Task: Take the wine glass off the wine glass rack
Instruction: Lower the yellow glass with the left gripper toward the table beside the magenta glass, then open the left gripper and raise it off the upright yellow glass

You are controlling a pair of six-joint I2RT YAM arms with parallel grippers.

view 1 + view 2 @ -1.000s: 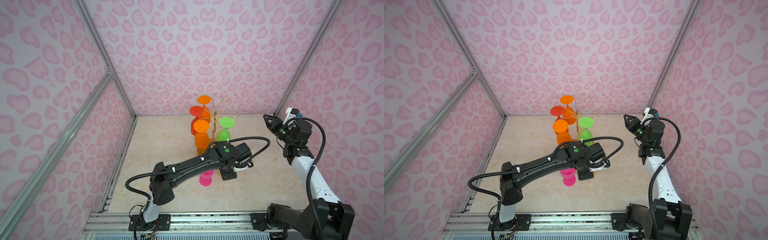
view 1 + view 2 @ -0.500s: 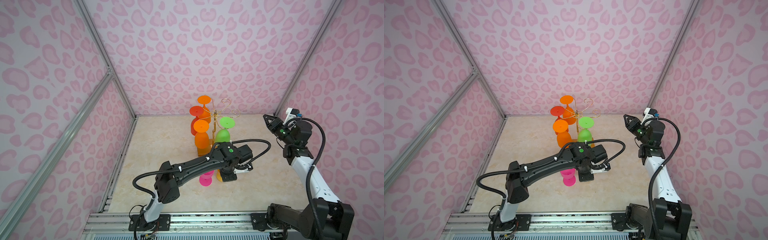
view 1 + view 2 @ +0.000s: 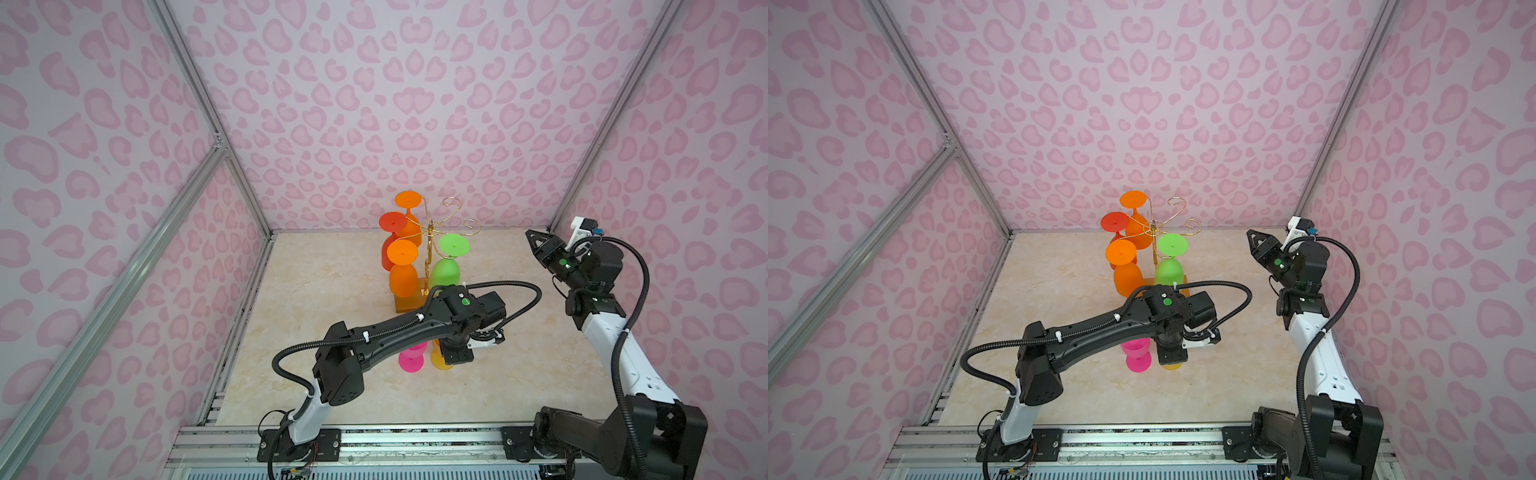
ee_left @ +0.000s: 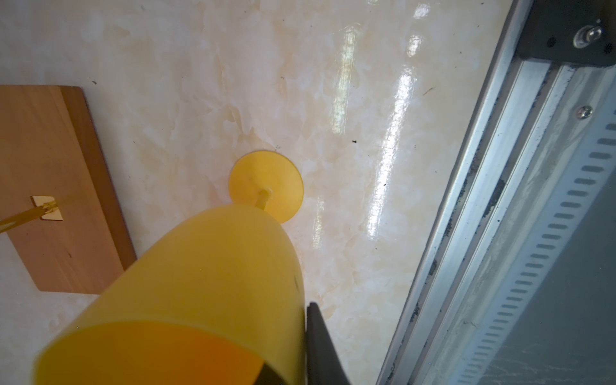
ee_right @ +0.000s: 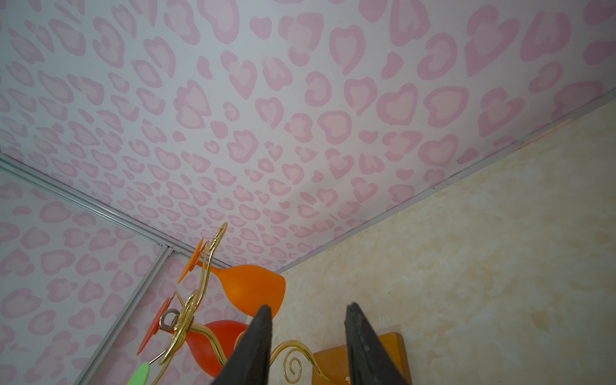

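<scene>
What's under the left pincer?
A yellow wine glass stands upright, foot on the marble table. In both top views the left pincer covers its bowl; only the foot's edge shows. The pink wine glass beside it is half hidden under the arm.

Both top views look down from high in front, sharing the whole table [image 3: 316,282]. The wrist views sit close: left faces down, right faces the back wall [image 5: 300,100].
</scene>
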